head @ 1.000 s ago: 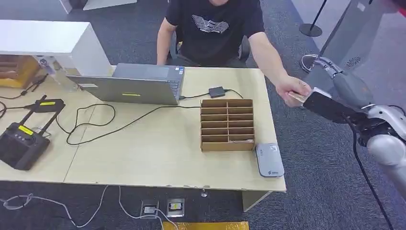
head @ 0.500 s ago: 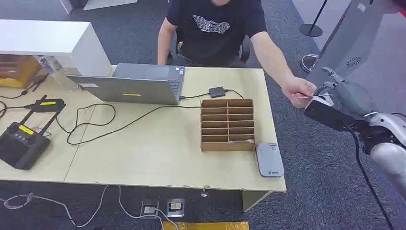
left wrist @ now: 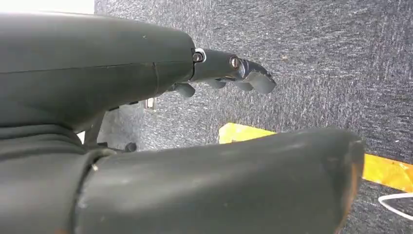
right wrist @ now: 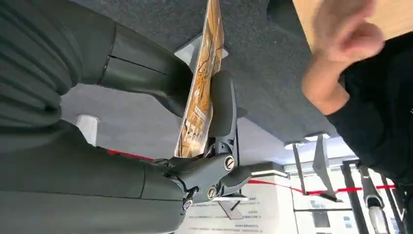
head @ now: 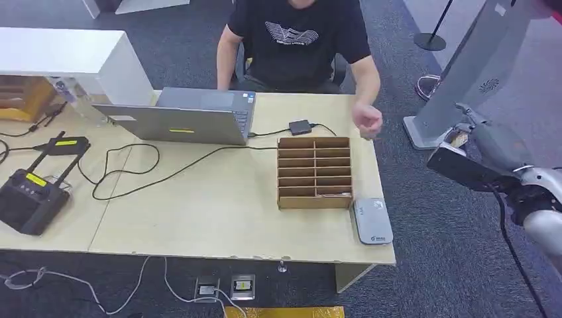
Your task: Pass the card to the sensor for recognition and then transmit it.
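Holding item: card [right wrist: 202, 92], orange-and-cream printed, pinched edge-on between the thumb and a dark finger of the right hand [head: 478, 142]; the hand sits off the right end of the table [head: 219, 218], above carpet, well apart from the sensor.

Sensor: grey card reader [head: 372, 220], flat on the table's near right corner, just beside the cardboard sorting rack [head: 314, 172]. Nothing rests on it.

Left hand [left wrist: 229, 73]: hanging over carpet, fingers loosely curled with nothing in them.

Person: seated behind the table in a black T-shirt; one hand [head: 366, 120] raised above the table's far right edge, apart from the card and from the robot's hand, blurred in the right wrist view.

Other stock: open laptop [head: 182, 116], black cable, small black adapter, black handheld controller at the left edge.

Progress, as judged: card is in the robot's grasp, so pickup counts as done. Presenting it to the reader is not yet done, and the transmitting step comes after that. Roughly the first third complete.
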Robot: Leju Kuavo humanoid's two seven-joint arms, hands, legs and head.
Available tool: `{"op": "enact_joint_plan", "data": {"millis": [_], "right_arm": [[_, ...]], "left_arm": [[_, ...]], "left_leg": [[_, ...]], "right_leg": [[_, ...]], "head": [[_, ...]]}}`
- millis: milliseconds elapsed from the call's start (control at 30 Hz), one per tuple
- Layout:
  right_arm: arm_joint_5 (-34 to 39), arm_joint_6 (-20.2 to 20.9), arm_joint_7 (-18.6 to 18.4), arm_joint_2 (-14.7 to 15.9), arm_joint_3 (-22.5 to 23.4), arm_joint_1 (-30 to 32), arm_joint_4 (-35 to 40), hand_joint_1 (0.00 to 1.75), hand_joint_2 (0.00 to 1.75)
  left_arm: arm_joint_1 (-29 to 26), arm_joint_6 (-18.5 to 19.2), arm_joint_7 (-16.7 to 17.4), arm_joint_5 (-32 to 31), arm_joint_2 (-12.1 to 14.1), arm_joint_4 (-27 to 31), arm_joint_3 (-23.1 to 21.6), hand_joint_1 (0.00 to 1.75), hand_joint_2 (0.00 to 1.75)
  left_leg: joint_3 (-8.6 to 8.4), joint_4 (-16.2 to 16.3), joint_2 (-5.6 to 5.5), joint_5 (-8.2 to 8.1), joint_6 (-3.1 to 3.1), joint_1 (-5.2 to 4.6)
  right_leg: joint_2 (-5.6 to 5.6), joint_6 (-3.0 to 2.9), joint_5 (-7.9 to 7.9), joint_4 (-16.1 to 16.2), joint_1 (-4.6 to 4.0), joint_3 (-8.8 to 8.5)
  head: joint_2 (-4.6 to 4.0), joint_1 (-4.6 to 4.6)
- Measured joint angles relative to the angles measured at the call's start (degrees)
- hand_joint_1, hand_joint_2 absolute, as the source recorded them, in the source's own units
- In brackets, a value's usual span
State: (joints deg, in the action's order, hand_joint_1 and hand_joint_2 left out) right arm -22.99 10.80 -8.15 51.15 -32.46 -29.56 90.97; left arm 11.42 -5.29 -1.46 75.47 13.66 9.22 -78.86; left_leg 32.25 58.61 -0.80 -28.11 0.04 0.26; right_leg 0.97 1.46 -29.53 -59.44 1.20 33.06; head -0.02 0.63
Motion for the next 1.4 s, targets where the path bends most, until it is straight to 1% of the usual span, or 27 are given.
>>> {"op": "enact_joint_plan", "data": {"millis": [133,233,400,500,667,867,933,1033,1200,1400], "right_arm": [[-0.18,0.09,-0.11,0.00,0.87,1.05,0.85,1.75,1.75],[-0.15,-0.11,-0.68,-0.04,1.05,3.60,1.71,1.75,1.75],[-1.44,-3.00,-1.03,-1.01,0.26,8.65,2.08,1.75,1.75],[-1.64,-4.35,-1.09,-1.84,-0.81,10.21,2.08,1.75,1.75],[-1.38,-4.98,-1.18,-2.73,-1.42,11.17,2.08,1.75,1.75],[-0.48,-7.98,-0.63,-3.96,-2.75,11.90,1.73,1.75,1.75],[-0.50,-8.28,-0.46,-4.42,-3.10,11.88,1.31,1.75,1.75],[-0.96,-8.42,0.02,-5.62,-3.98,11.85,0.24,1.75,1.75],[-1.73,-8.57,0.55,-8.83,-5.38,11.82,-2.38,1.75,1.75],[-1.84,-8.68,0.63,-10.60,-6.21,11.67,-4.02,1.75,1.75]], "left_arm": [[0.00,0.00,-0.15,0.00,0.02,0.00,0.00,0.00,0.00],[0.00,0.09,-0.17,-0.29,-0.02,0.00,0.00,0.00,0.00],[0.00,0.13,-0.17,-0.64,-0.09,0.00,0.00,0.00,0.00],[0.00,0.04,-0.17,-0.66,-0.15,0.00,0.00,0.00,0.00],[0.00,-0.18,-0.17,-0.68,-0.15,0.00,0.00,0.00,0.00],[0.00,-0.48,-0.07,-0.44,-0.24,0.00,0.09,0.00,0.00],[0.00,-0.48,0.31,-0.40,-0.33,0.00,0.20,0.00,0.00],[0.00,-0.46,0.63,-0.40,-0.48,0.00,0.31,0.00,0.00],[0.01,-0.81,0.72,-0.37,-0.77,0.00,0.35,0.00,0.00],[0.00,-0.92,0.85,-0.37,-0.92,0.00,0.35,0.00,0.00]], "left_leg": [[-0.02,0.00,0.00,0.00,0.00,0.00],[-0.01,0.00,0.00,0.00,0.00,0.01],[0.03,-0.01,0.00,-0.03,-0.03,0.01],[0.02,-0.01,0.01,-0.03,-0.03,0.01],[0.00,-0.01,0.02,-0.02,-0.03,0.01],[0.02,-0.01,0.02,-0.03,-0.03,0.01],[0.02,-0.01,0.02,-0.03,-0.03,0.01],[0.03,-0.01,0.02,-0.03,-0.03,0.01],[0.03,-0.02,0.02,-0.02,-0.03,0.01],[0.04,-0.02,0.02,-0.02,-0.03,0.01]], "right_leg": [[-0.02,0.00,0.00,0.00,0.00,0.01],[0.01,0.00,-0.01,0.00,-0.01,-0.02],[0.00,-0.02,-0.02,0.00,-0.01,0.00],[-0.01,-0.02,-0.02,0.00,-0.01,0.02],[-0.01,-0.02,-0.02,0.00,-0.01,0.01],[-0.03,-0.02,-0.02,0.00,-0.01,0.01],[-0.03,-0.02,-0.02,0.00,-0.01,0.01],[-0.02,-0.02,-0.02,0.00,-0.01,0.01],[-0.02,-0.02,-0.02,0.00,-0.01,0.01],[-0.02,-0.03,-0.02,-0.01,-0.01,0.01]], "head": [[0.00,0.00],[0.00,0.00],[0.00,0.00],[0.00,-0.02],[0.00,0.00],[0.00,0.00],[0.00,0.00],[0.00,0.00],[0.00,-0.02],[0.00,0.00]]}}
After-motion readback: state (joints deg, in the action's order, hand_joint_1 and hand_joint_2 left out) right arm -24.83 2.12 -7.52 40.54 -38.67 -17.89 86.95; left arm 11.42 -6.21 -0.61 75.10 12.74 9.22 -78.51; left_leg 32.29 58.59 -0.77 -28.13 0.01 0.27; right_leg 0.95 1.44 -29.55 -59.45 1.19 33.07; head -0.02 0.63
